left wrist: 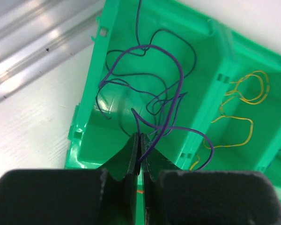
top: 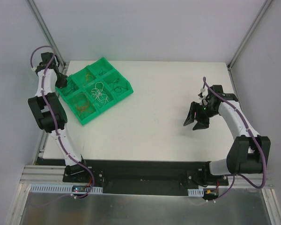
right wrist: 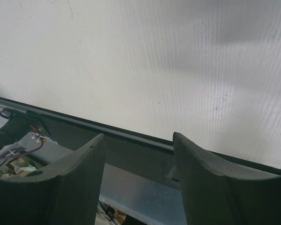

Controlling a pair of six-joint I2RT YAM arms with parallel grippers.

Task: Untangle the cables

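Note:
The cables lie as thin curly wires in the compartments of a green tray [top: 90, 121] at the table's back left: a white clump [top: 99, 92], an orange one [top: 83, 104] and dark ones [top: 116, 84]. My left gripper [top: 65, 85] is at the tray's left corner. In the left wrist view that gripper [left wrist: 139, 137] is shut on a thin purple wire [left wrist: 175, 101], which loops up over a dark wire [left wrist: 171, 35]. A yellow wire [left wrist: 246, 119] lies in the neighbouring compartment. My right gripper [top: 193, 123] hangs open over the bare table at the right, its jaws [right wrist: 138, 138] holding nothing.
The tray's green wall [left wrist: 91, 93] stands close to the table's left edge and a metal rail [left wrist: 33, 51]. The right wrist view looks back over the white table [right wrist: 154, 61] toward its near edge and the black base bar [right wrist: 131, 157].

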